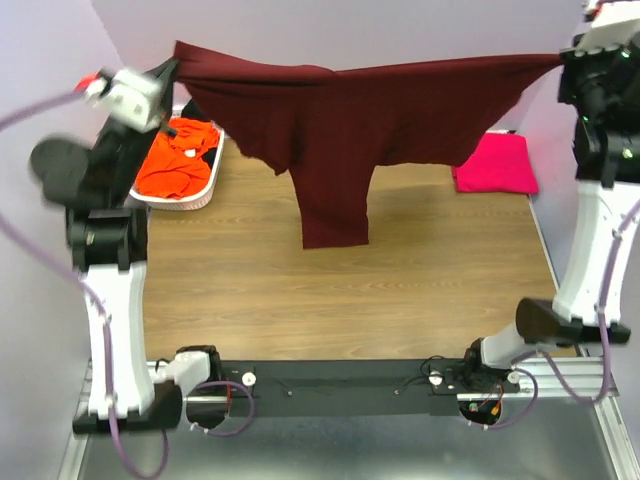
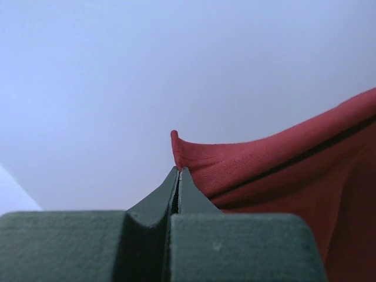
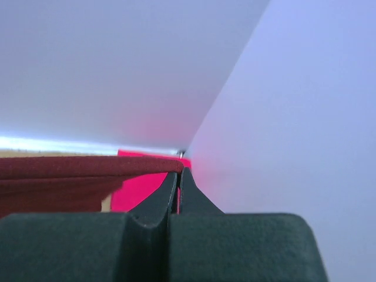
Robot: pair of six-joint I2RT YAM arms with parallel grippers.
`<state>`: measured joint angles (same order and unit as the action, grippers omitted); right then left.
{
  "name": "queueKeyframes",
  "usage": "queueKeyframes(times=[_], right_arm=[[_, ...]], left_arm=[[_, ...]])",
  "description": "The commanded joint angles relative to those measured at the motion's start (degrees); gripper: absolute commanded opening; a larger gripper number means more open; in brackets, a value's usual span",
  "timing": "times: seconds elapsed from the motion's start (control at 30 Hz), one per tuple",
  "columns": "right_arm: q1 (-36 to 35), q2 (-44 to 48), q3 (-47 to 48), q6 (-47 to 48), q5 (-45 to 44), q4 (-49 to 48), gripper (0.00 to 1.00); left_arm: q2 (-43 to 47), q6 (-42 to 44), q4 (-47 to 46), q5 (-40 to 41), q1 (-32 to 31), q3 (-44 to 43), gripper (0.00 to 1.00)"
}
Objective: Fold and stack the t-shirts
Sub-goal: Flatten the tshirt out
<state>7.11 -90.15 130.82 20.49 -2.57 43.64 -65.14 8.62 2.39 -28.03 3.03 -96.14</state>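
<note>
I have the dark maroon t-shirt [image 1: 340,130] stretched in the air between both arms, above the far half of the table [image 1: 350,300]. My left pincer [image 2: 178,173] is clenched on one corner of it, and my right pincer [image 3: 178,173] is clenched on the opposite edge. A long flap hangs down mid-span. The pink t-shirt [image 1: 497,162] lies far right on the table. The orange t-shirt [image 1: 178,160] sits in the white basket [image 1: 190,203] far left.

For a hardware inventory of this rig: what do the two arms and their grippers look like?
The left arm and right arm have white links, black joints and thin purple cables. The left gripper and right gripper have dark grey-green fingers tapering to wedge tips.
</note>
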Motion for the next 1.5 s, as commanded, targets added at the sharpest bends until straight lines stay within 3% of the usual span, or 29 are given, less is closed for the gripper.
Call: queueKeyframes(times=[0.0, 0.27, 0.5, 0.67, 0.97, 1.2, 1.47], right_arm=[[1.2, 9.1, -3.9, -1.6, -7.8, -9.0, 0.01], [1.2, 21.8, -6.9, -1.4, -9.7, -15.9, 0.0], [1.2, 24.6, -6.3, 2.9, -9.7, -18.7, 0.01], [1.2, 26.5, -17.3, 4.5, -3.2, -18.7, 0.01], [1.2, 29.6, -50.4, 5.2, 14.8, -17.3, 0.01], [0.3, 18.6, -65.1, 8.2, 21.6, -19.6, 0.01], [-2.0, -3.2, -62.6, 6.8, 18.6, -29.0, 0.01]], left_arm=[[9.4, -0.2, -7.8, 6.4, 1.6, 3.8, 0.0], [22.2, 0.0, -8.7, 13.2, 1.6, 3.5, 0.0], [23.5, 2.6, -3.7, 15.9, 1.6, -1.8, 0.0], [23.7, 7.4, 0.5, 9.5, 1.6, 4.5, 0.0], [24.1, 14.6, 6.0, -2.1, 1.5, 27.9, 0.0], [13.5, 20.1, 1.6, -1.0, -0.3, 46.0, 0.0], [-9.6, 19.6, -8.8, 9.7, -6.1, 47.8, 0.0]])
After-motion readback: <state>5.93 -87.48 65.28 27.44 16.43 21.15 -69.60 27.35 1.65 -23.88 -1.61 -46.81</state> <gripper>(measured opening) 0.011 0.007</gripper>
